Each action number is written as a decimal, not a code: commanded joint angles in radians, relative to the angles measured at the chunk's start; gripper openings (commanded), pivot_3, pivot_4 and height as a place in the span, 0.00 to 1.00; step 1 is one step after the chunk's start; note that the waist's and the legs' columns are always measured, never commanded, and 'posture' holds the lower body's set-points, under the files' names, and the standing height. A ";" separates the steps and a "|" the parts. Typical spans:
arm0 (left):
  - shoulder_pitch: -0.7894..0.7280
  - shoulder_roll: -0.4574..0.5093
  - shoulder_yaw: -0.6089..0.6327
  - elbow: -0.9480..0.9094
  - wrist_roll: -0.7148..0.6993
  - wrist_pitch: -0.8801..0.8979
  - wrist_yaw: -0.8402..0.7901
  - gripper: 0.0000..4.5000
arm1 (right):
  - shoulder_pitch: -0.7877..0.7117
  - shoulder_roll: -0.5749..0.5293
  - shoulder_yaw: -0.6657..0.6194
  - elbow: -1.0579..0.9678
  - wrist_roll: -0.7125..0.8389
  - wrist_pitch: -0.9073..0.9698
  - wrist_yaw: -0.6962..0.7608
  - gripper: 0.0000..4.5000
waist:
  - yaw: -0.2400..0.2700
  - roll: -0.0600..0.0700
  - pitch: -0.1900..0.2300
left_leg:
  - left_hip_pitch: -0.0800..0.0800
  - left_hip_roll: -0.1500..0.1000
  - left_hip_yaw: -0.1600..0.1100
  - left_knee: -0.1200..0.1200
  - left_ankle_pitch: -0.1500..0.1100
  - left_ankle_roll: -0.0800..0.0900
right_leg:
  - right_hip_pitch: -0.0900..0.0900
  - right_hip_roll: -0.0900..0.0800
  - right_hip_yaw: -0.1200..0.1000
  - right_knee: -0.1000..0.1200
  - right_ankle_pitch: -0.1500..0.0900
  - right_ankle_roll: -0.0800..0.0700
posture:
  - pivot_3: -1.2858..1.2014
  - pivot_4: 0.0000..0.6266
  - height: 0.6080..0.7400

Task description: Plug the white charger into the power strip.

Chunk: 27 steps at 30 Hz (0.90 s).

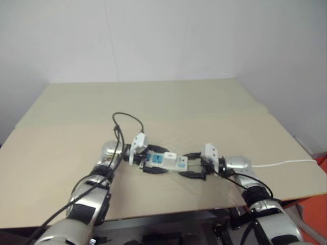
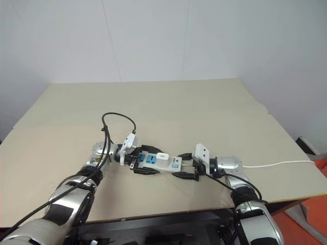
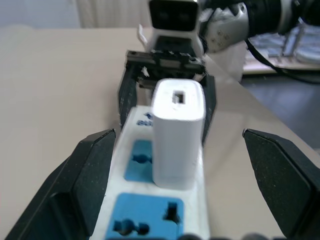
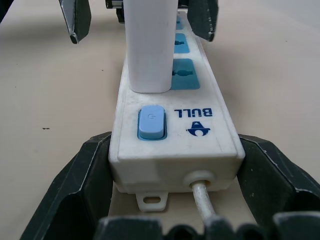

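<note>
Left hand spread wide, clear of white charger standing plugged in power strip on table; right hand opens around switch end, letting go.

"BULL" with logo on power strip beside blue switch.

The light is soft and even, and the table looks bright with only faint shadows on it. In the wrist views the near parts are blurry, and a pale shine lies on the table beside the power strip.
</note>
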 commanded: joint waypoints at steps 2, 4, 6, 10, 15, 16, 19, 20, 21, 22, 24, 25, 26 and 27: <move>-0.014 0.129 -0.057 -0.125 -0.117 0.002 -0.004 1.00 | 0.008 0.009 0.016 0.033 -0.046 0.016 -0.033 0.98 | 0.001 -0.001 0.001 | 0.000 0.000 0.000 0.000 0.000 0.000 | 0.000 0.000 0.000 0.000 0.000 0.000 | 0.52 0.24 1.00; -0.009 0.187 -0.077 -0.161 -0.167 0.021 -0.004 1.00 | 0.003 0.008 0.009 0.035 -0.042 0.022 -0.026 1.00 | 0.000 -0.001 0.001 | -0.004 0.000 0.000 0.000 0.000 0.000 | -0.004 0.000 0.000 0.000 0.000 0.000 | 0.52 0.24 1.00; -0.002 0.227 -0.074 -0.188 -0.210 0.039 -0.004 1.00 | 0.003 0.006 0.006 0.034 -0.045 0.013 -0.028 1.00 | 0.002 -0.001 0.001 | -0.004 0.000 0.000 0.000 0.000 0.000 | -0.004 0.000 0.000 -0.001 0.000 0.000 | 0.52 0.24 1.00; 0.045 0.332 -0.075 -0.286 -0.312 0.095 -0.004 1.00 | 0.007 -0.011 -0.009 -0.004 -0.029 0.011 -0.013 1.00 | 0.005 -0.001 0.002 | -0.004 0.000 -0.001 0.001 0.000 0.000 | -0.003 -0.002 -0.001 -0.001 0.000 0.000 | 0.52 0.24 1.00; 0.193 0.516 -0.043 -0.470 -0.411 0.149 -0.004 1.00 | 0.057 -0.120 -0.053 -0.146 0.008 0.008 0.028 1.00 | 0.013 0.002 0.005 | -0.016 0.000 -0.001 0.001 0.000 0.000 | -0.015 -0.003 0.000 0.001 0.000 0.000 | 0.52 0.24 1.00; 0.227 0.556 -0.035 -0.504 -0.420 0.154 -0.004 1.00 | 0.076 -0.154 -0.062 -0.184 0.026 0.018 0.053 1.00 | 0.018 0.003 0.006 | -0.019 0.000 -0.001 0.002 0.000 0.000 | -0.018 -0.003 0.000 0.002 0.000 0.000 | 0.52 0.24 1.00; 0.322 0.660 0.005 -0.586 -0.445 0.180 -0.004 1.00 | 0.129 -0.261 -0.092 -0.282 0.061 0.026 0.107 1.00 | 0.032 0.004 0.007 | -0.032 -0.001 0.000 0.005 0.000 0.000 | -0.033 -0.004 0.000 0.010 0.000 0.000 | 0.52 0.24 1.00; 0.351 0.685 0.023 -0.607 -0.449 0.179 -0.004 1.00 | 0.143 -0.291 -0.104 -0.304 0.069 0.026 0.115 1.00 | 0.037 0.004 0.008 | -0.036 -0.001 0.000 0.006 0.000 0.000 | -0.036 -0.005 -0.001 0.010 0.000 0.000 | 0.52 0.24 1.00; 0.386 0.717 0.043 -0.630 -0.458 0.182 -0.004 1.00 | 0.155 -0.325 -0.121 -0.326 0.083 0.034 0.126 1.00 | 0.040 0.004 0.009 | -0.036 -0.001 0.000 0.007 0.000 0.000 | -0.036 -0.005 -0.001 0.010 0.000 0.000 | 0.52 0.24 1.00; 0.440 0.768 0.075 -0.658 -0.476 0.187 -0.004 1.00 | 0.171 -0.377 -0.147 -0.347 0.100 0.034 0.149 1.00 | 0.044 0.004 0.011 | -0.036 -0.001 0.001 0.007 0.000 0.000 | -0.035 -0.005 -0.001 0.008 0.000 0.000 | 0.52 0.24 1.00; 0.523 0.839 0.131 -0.701 -0.508 0.202 -0.004 1.00 | 0.196 -0.452 -0.188 -0.379 0.127 0.047 0.180 1.00 | 0.051 0.006 0.015 | -0.034 0.000 0.002 0.007 0.000 0.000 | -0.034 -0.005 -0.001 0.006 0.000 0.000 | 0.52 0.24 1.00; 0.554 0.860 0.155 -0.717 -0.520 0.209 -0.004 1.00 | 0.206 -0.477 -0.200 -0.392 0.138 0.056 0.187 1.00 | 0.052 0.008 0.017 | -0.034 0.000 0.002 0.007 0.000 0.000 | -0.034 -0.005 -0.001 0.007 0.000 -0.001 | 0.52 0.24 1.00; 0.588 0.880 0.184 -0.729 -0.532 0.213 -0.004 1.00 | 0.220 -0.506 -0.217 -0.410 0.152 0.073 0.195 1.00 | 0.053 0.009 0.018 | -0.033 0.000 0.003 0.007 0.000 0.000 | -0.034 -0.005 -0.001 0.007 0.000 -0.001 | 0.52 0.24 1.00; 0.613 0.892 0.207 -0.739 -0.539 0.217 -0.004 1.00 | 0.231 -0.526 -0.229 -0.423 0.163 0.085 0.201 1.00 | 0.055 0.009 0.018 | -0.033 0.000 0.003 0.007 0.000 0.000 | -0.034 -0.005 -0.001 0.007 0.000 -0.001 | 0.52 0.24 1.00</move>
